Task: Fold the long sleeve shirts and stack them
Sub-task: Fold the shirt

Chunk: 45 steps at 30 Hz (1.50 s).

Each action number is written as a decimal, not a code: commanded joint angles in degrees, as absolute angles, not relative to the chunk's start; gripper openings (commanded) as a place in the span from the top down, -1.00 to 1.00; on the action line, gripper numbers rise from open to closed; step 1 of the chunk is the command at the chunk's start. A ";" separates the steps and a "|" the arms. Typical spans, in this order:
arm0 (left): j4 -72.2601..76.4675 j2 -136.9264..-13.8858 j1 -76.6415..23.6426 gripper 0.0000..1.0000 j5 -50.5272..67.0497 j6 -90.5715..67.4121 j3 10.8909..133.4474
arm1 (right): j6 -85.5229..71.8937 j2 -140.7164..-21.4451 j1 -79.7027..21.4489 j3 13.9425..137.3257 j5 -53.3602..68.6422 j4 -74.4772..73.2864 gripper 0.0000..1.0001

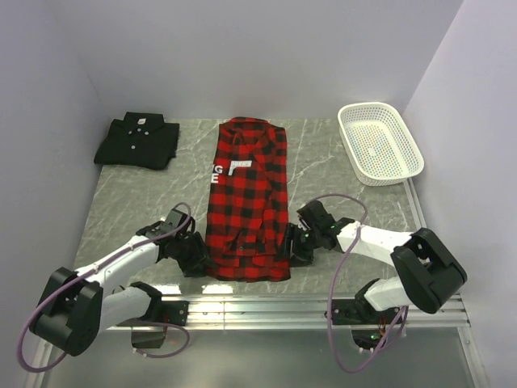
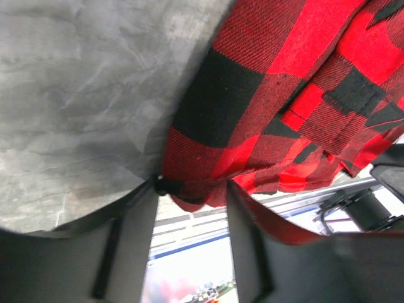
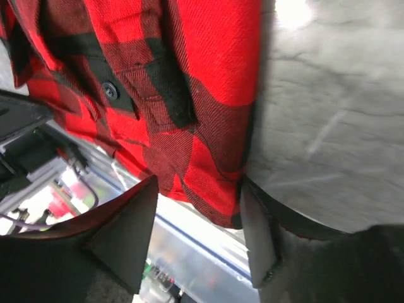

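The red-and-black plaid shirt lies lengthwise in the table's middle, sides folded in, white letters at its left edge. The plain black shirt lies folded at the back left. My left gripper is at the plaid shirt's near left corner. In the left wrist view the left gripper is open, with the plaid hem between its tips. My right gripper is at the near right corner. In the right wrist view the right gripper is open around the plaid hem.
A white mesh basket stands at the back right. The grey marble table ends in a metal rail just on the near side of both grippers. Walls close the table in on the left, back and right.
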<state>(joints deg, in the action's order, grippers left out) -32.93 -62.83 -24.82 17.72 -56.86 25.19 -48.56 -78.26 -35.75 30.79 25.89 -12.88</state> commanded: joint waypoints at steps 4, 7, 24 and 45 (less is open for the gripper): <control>-32.25 -63.02 -25.84 0.35 18.63 -57.39 25.75 | -46.59 -80.77 -37.18 31.38 24.88 -14.67 0.10; -34.53 -61.27 -25.84 0.71 17.50 -57.31 28.02 | -44.92 -79.54 -37.09 32.78 23.38 -17.83 0.63; -47.02 -52.12 -26.01 0.99 22.94 -54.41 31.90 | -35.60 -71.72 -37.27 34.63 30.76 -29.09 1.00; -22.78 -67.03 -18.73 0.99 14.94 -61.87 48.60 | -30.15 -80.85 -26.02 63.00 29.97 -30.68 1.00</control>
<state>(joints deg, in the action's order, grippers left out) -32.77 -63.26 -21.19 16.99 -60.16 46.06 -32.08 -77.82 -28.18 57.89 29.61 -32.67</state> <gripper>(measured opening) 0.050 0.010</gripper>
